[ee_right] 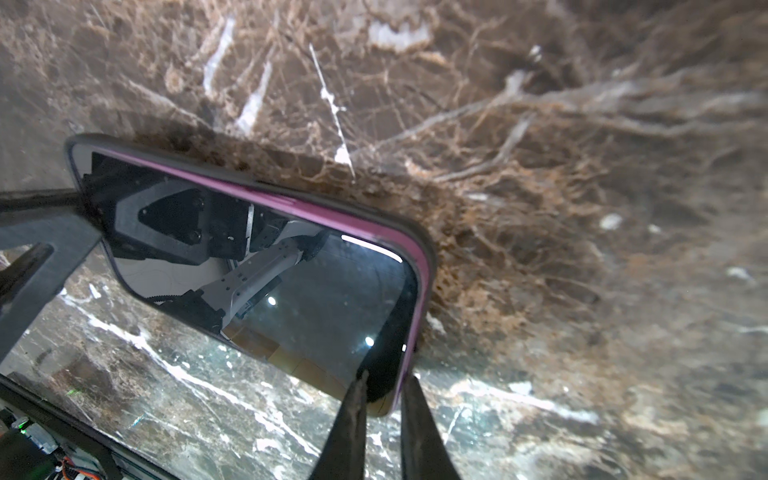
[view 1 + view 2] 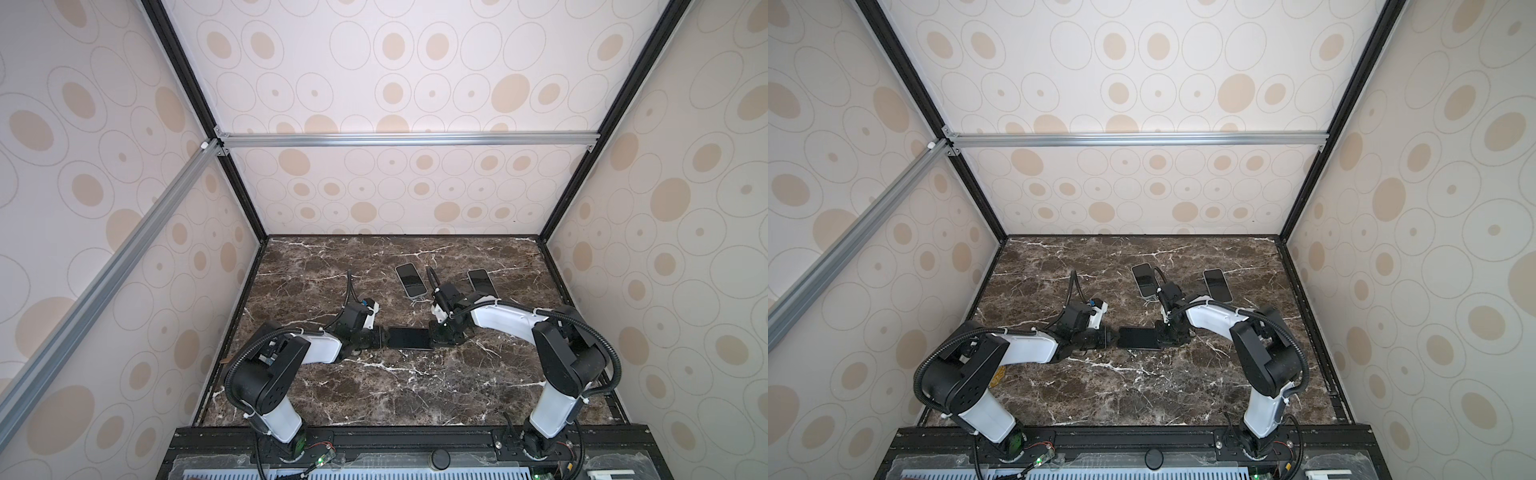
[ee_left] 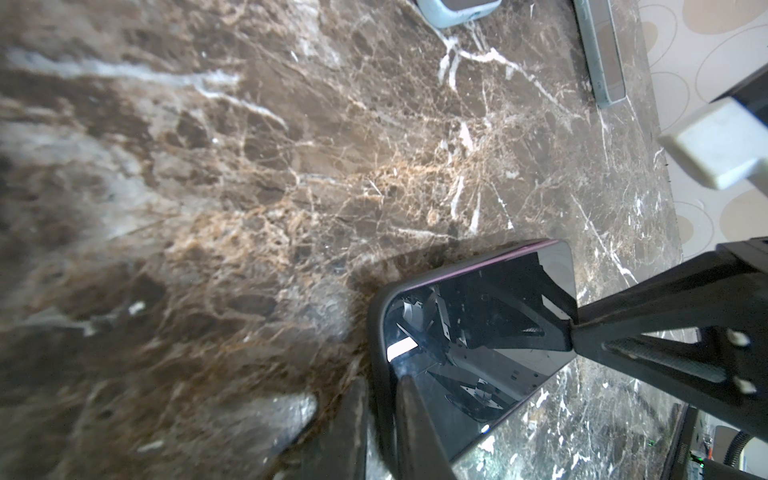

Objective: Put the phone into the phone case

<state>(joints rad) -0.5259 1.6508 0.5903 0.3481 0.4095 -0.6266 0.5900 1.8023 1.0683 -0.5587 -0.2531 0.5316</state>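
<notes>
Your left gripper (image 3: pixel 382 380) was pinched shut on the phone case (image 3: pixel 376 332) end, and your right gripper (image 1: pixel 385 376) on the purple-edged phone (image 1: pixel 266 266), part-seated, low over the marble tabletop (image 2: pixel 374 395). Risk: a skewed squeeze could have popped the proud edge out

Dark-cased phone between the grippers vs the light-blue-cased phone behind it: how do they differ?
Purple-edged phone in dark case lies crosswise; black-screened phone in light-blue case lies roughly front-to-back. The dark-cased one is pinched at its short ends by the left gripper and right gripper; the light-blue-cased one is untouched. Both screens face up.
</notes>
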